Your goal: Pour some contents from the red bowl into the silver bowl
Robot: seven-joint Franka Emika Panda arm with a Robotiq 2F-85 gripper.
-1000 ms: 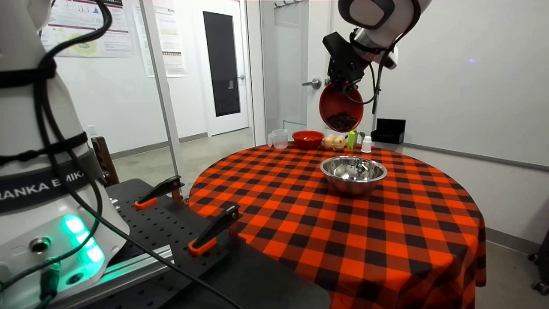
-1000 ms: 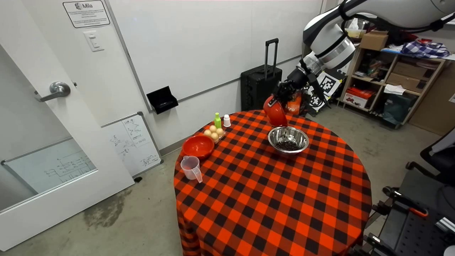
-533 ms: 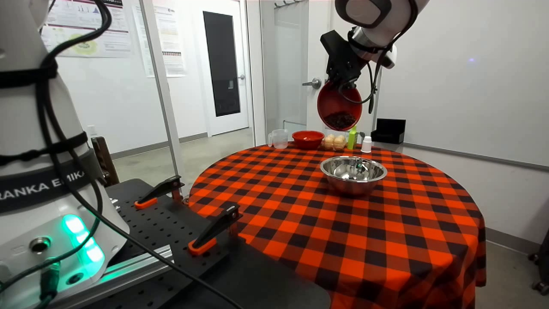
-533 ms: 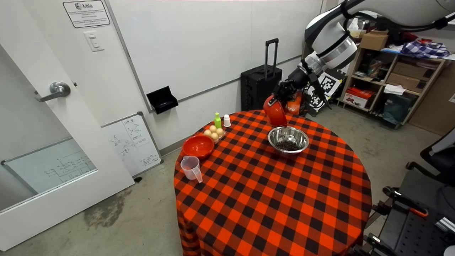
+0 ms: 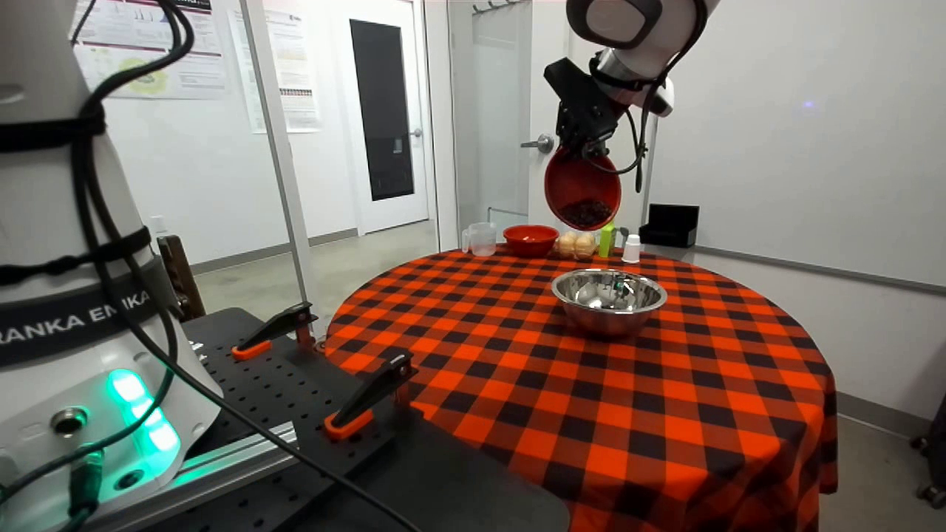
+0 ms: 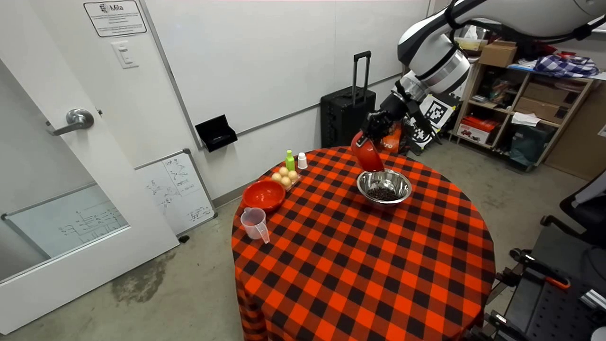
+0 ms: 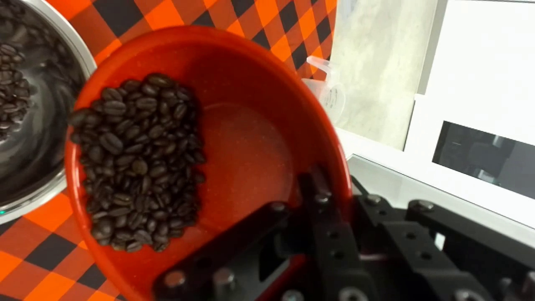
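My gripper [image 7: 339,192] is shut on the rim of a red bowl [image 7: 246,146], one finger inside and one outside. The red bowl is tilted and held in the air in both exterior views [image 5: 580,177] [image 6: 365,154]. Dark coffee beans [image 7: 142,163] are heaped at its lower side, close to the rim. The silver bowl [image 6: 400,182] stands upright on the table and also shows in an exterior view [image 5: 608,318]. Beans [image 6: 382,193] lie in its bottom. In the wrist view, the silver bowl [image 7: 46,125] is partly cut off beside the red bowl's lower rim. No falling beans show.
On the checkered table [image 6: 341,265] stand another red bowl [image 6: 264,195], a clear measuring cup [image 6: 254,224], several eggs [image 6: 285,177], a green bottle [image 6: 289,161] and a small white cup [image 6: 302,161]. A base plate with clamps [image 5: 369,391] adjoins the table.
My gripper and the held red bowl have shifted slightly left in an exterior view, and the bowl has come a little lower in both. The silver bowl has not moved.
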